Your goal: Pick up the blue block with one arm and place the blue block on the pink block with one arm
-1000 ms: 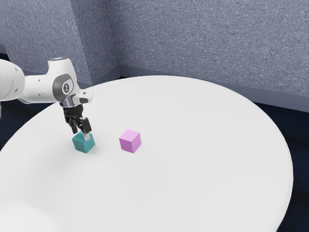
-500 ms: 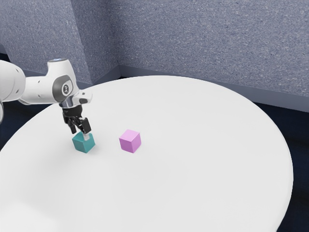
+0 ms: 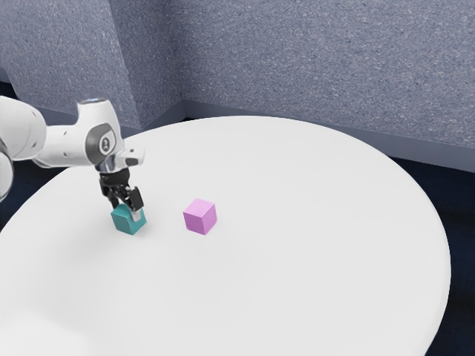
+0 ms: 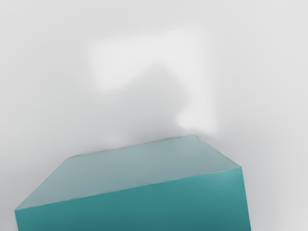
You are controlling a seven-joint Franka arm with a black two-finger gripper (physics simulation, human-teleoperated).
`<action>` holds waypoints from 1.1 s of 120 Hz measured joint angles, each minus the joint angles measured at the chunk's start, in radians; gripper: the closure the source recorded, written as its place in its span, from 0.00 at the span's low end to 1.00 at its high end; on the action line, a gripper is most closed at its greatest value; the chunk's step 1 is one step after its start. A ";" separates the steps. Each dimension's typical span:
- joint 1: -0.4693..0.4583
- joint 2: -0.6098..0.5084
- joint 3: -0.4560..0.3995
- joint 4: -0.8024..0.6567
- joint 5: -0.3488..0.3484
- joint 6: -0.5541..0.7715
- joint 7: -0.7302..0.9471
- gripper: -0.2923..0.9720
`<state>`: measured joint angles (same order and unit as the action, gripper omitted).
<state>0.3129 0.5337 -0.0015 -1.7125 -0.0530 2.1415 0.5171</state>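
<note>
The blue block (image 3: 128, 222), teal in colour, sits on the white round table (image 3: 312, 245) toward the exterior view's left. My gripper (image 3: 128, 211) is down over its top, open, with one black finger on each side of the block's upper part. The pink block (image 3: 200, 216) rests on the table a short way toward the exterior view's right of the blue one, apart from it. In the wrist view the blue block (image 4: 144, 192) lies large and close just under my hand, with bare table (image 4: 154, 72) beyond it.
The white table spreads wide toward the exterior view's right and front. A grey-blue wall (image 3: 312, 59) stands behind it, and the dark floor (image 3: 445, 170) shows past the table's rim.
My hand has come down from just above the blue block, so the fingers now straddle its top. Neither block has moved.
</note>
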 joint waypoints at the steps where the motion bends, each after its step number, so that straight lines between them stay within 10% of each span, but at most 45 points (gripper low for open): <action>1: 0.000 0.001 0.000 0.000 0.000 0.000 0.000 0.23; 132: 0.000 0.018 -0.001 0.005 -0.002 0.009 -0.027 0.24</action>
<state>0.3125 0.5518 -0.0029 -1.7074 -0.0549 2.1504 0.4905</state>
